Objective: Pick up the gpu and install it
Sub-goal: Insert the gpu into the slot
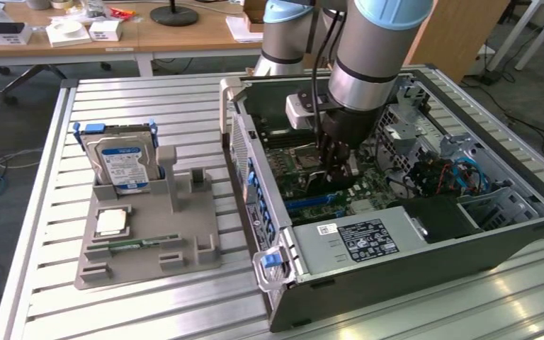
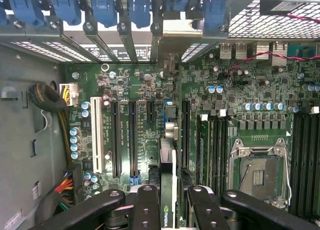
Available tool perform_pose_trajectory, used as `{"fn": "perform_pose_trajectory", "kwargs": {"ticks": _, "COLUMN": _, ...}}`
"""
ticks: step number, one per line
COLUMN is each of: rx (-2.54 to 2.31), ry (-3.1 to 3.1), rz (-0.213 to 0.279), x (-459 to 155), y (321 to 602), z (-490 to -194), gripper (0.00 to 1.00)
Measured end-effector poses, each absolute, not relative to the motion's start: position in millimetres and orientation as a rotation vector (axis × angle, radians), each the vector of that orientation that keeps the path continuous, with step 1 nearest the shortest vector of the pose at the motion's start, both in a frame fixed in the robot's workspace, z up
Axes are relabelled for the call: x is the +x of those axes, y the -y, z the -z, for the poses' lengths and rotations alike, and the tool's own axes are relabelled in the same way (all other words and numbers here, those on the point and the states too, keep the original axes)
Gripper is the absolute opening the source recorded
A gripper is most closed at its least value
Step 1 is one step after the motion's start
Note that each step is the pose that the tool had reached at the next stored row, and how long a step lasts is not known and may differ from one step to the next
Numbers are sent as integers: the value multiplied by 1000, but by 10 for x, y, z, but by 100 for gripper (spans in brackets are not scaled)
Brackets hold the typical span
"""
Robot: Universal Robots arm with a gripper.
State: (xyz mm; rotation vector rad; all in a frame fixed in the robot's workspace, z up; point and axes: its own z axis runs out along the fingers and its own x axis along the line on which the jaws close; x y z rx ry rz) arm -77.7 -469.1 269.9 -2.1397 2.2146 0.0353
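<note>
We see a slatted metal worktop carrying an open computer case lying on its side. In the exterior view the case fills the 3 o'clock half of the worktop, and a grey parts tray lies at the case's 9 o'clock. The robot arm reaches down from 12 o'clock into the case, over the green motherboard; a silver hard drive stands at the tray's 12 o'clock end.

The gpu is inside the case; the wrist view shows it edge-on, upright above the expansion slots. The jaws are clenched on the gpu, one against each face.

We judge the card light and stiff but fragile; a hold on the shroud and board edges looks safest, away from the fan and contacts. Whether it is seated, we cannot tell.
</note>
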Motion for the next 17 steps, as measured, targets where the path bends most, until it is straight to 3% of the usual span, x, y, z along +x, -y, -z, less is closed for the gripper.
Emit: {"fn": "perform_pose_trajectory", "kwargs": {"ticks": 17, "rx": -2140, "ry": -2215, "rz": -35, "x": -786, "y": 4691, "z": -2659, "gripper": 26}}
